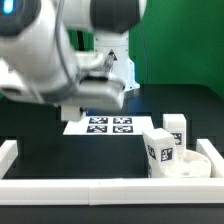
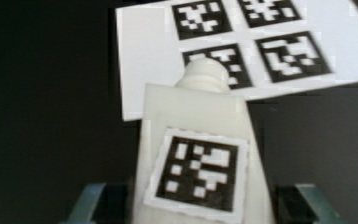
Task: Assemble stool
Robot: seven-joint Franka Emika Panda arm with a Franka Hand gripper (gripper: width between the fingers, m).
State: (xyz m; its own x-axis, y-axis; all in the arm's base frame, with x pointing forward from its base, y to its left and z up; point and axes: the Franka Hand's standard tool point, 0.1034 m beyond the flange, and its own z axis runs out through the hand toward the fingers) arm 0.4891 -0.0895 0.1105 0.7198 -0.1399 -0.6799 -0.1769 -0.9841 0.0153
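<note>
Marker board (image 1: 104, 125): flat on table (image 1: 60, 155), beneath the arm, at the exterior view's centre.
Seat (image 1: 195, 166): exterior view's lower right, against front rail (image 1: 100, 188).
Legs (image 1: 158, 152) (image 1: 175, 131): at the seat, rear one upright, front one tilted.
Held leg (image 2: 194, 150): between the fingers (image 2: 94, 204), overlapping the board.

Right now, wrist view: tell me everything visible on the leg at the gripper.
The leg is a white, matte, plastic-looking block narrowing to a rounded, knobby tip. One black-and-white marker tag sits on its facing side. It lies between the gripper fingers, tip over the marker board. The fingers are in contact with the leg.
</note>
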